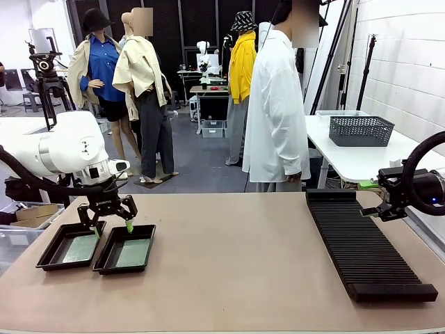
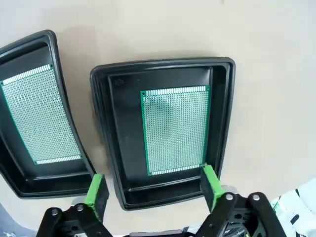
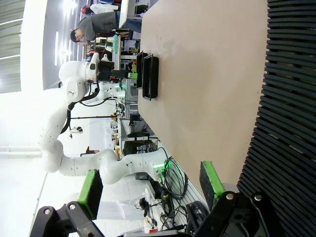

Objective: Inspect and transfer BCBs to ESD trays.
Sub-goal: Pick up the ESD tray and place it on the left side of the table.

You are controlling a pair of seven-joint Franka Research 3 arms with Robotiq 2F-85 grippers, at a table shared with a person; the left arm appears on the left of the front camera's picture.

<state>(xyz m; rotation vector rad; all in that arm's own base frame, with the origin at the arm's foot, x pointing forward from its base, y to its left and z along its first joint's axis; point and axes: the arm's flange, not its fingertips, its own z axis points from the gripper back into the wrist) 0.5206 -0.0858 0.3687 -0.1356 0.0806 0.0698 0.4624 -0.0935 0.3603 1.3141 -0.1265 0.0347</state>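
Front view: two shallow black rectangular plastic ESD trays lie side by side at the table's near left, the left tray (image 1: 69,245) not quite touching the right tray (image 1: 125,249); each holds a thin flat green circuit board; the left gripper (image 1: 111,224) hangs just above the trays' far rims, jaws spread wide, holding nothing; a long black ribbed slotted rack (image 1: 365,243) lies well apart from the trays; the right gripper (image 1: 381,211) sits at the rack's far right edge, its jaws too small to judge here.

Left wrist view: one green board (image 2: 175,129) lies flat inside the right tray, another (image 2: 40,114) in the left tray; the green-padded fingers (image 2: 211,185) stand wide apart, empty.

Right wrist view: the right gripper's fingers (image 3: 209,182) are wide open, empty, beside the rack.
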